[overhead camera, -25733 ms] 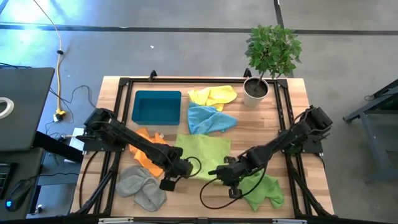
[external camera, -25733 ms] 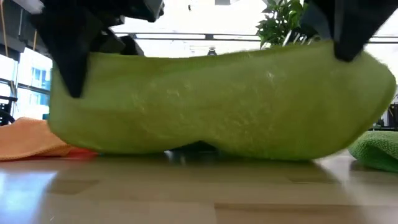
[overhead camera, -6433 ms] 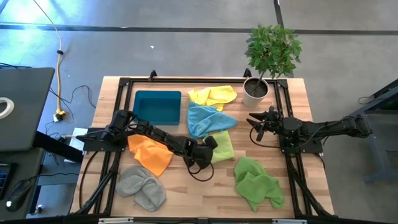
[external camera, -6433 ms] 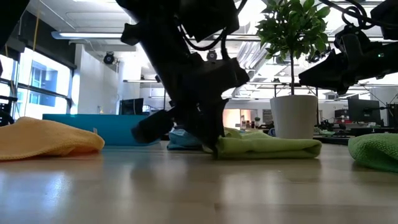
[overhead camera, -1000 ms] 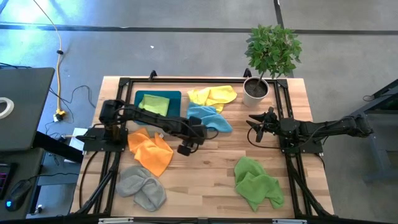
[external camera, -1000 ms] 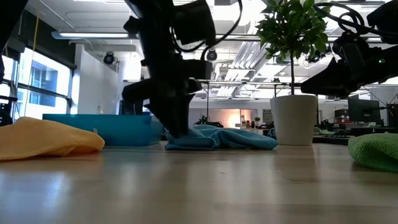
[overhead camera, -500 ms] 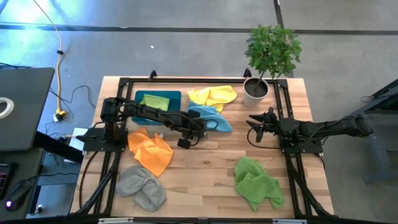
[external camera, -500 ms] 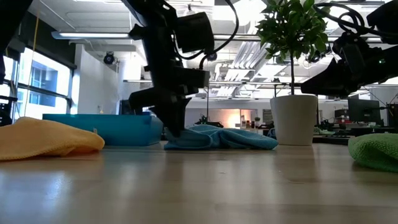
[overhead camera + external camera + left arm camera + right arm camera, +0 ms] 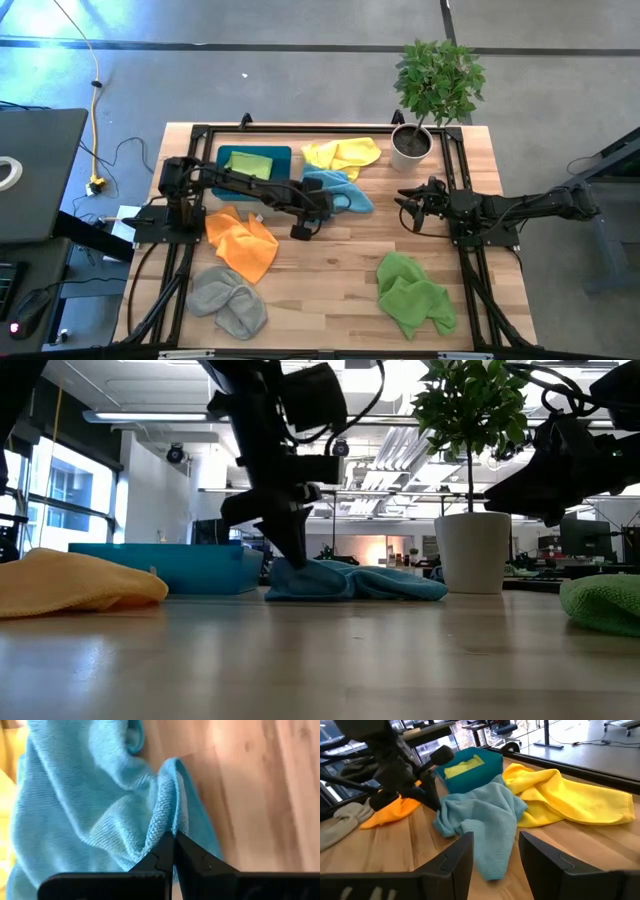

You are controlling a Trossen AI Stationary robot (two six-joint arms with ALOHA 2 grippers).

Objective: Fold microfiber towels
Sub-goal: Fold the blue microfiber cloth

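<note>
A light blue towel lies crumpled at mid-table, with my left gripper shut on its left end, whose tip shows in the low view. A yellow towel lies behind it. An orange towel, a grey towel and a green towel rest nearer the front edge. A folded light green towel sits in the teal tray. My right gripper hovers open over the table's right side, holding nothing. My left gripper pinches a raised fold of the light blue towel at the towel's left end, between its two fingertips. The fingers come down steeply from above. The rest of the towel lies slack on the table.
A potted plant stands at the far right corner. Bare wood stretches between the orange and green towels. Black frame rails run along the table's sides.
My left gripper has shut on the light blue towel's left end, drawing up a small fold there; the rest of the towel has stayed crumpled. My right gripper has moved over to the table's right side and opened.
</note>
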